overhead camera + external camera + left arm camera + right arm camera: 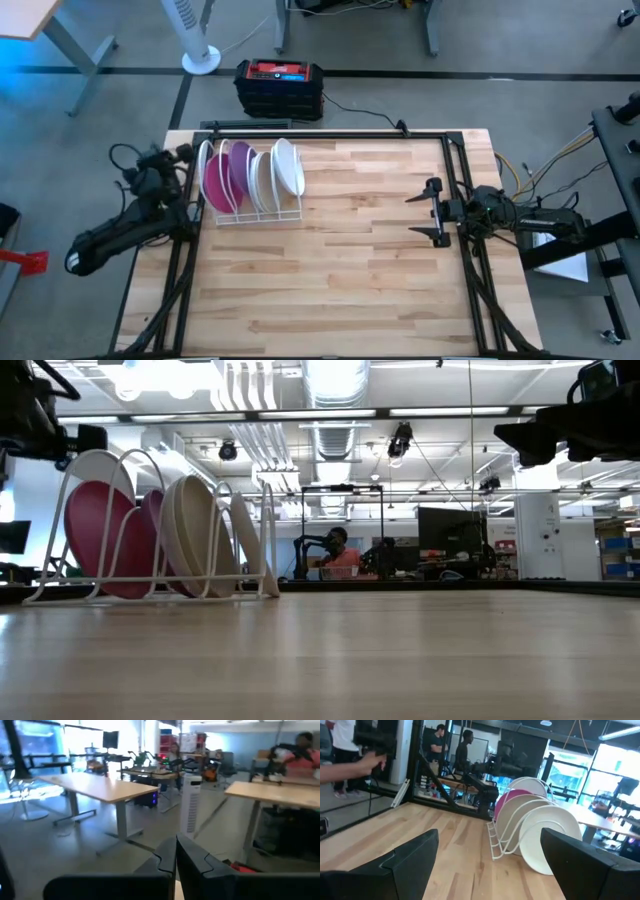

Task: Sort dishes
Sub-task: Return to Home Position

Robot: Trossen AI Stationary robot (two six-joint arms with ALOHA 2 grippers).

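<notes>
The dishes (250, 172) stand on edge in a white wire rack (258, 216) at the table's far left: white and cream ones with a magenta and a purple one among them. The low view shows the dishes (150, 540) at its left, and the right wrist view shows the dishes (535, 820) from their right end. My right gripper (425, 213) hovers open near the table's right edge, pointing left toward the rack, fingers (415, 855) wide apart. My left gripper (183, 153) is shut beside the rack's left side, pointing away from the table into the room, fingertips together (176, 862).
A wide stretch of bare wooden tabletop (340, 260) lies between the rack and my right gripper. A black and red box (279, 86) sits on the floor beyond the far edge. People (340, 555) work at desks in the room behind.
</notes>
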